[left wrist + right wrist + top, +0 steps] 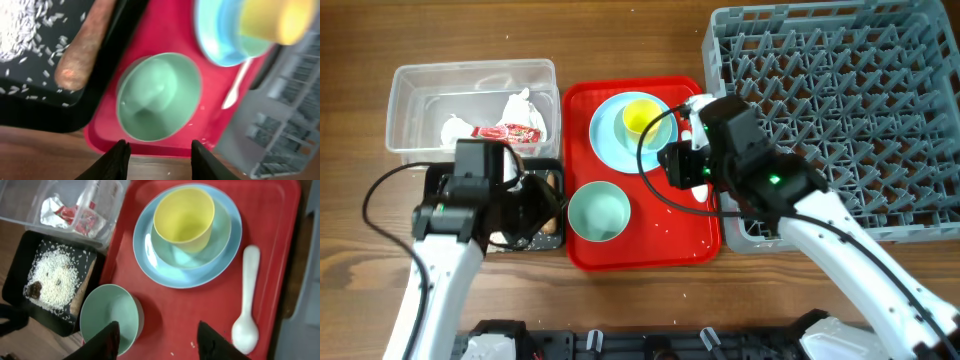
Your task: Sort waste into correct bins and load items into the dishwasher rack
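The pale green bowl [598, 211] stands empty at the front left of the red tray [650, 252]. Behind it the yellow cup [642, 117] sits on the light blue plate [608, 135], and the white spoon [247, 302] lies to the right. My left gripper [160, 162] is open and empty above the black tray's [445, 182] right end, near the bowl [157, 97]. My right gripper [160, 342] is open over the red tray, between bowl [109, 317] and spoon. Rice [56, 276], dark bits [35, 290] and a brown stick [82, 50] lie in the black tray. Tissue [457, 128] and red wrapper [508, 131] lie in the clear tub [410, 85].
The grey dishwasher rack [840, 110] fills the right side, its near corner close beside my right arm. Wood table shows in front of the trays. A few rice grains dot the red tray [280, 210] near the spoon.
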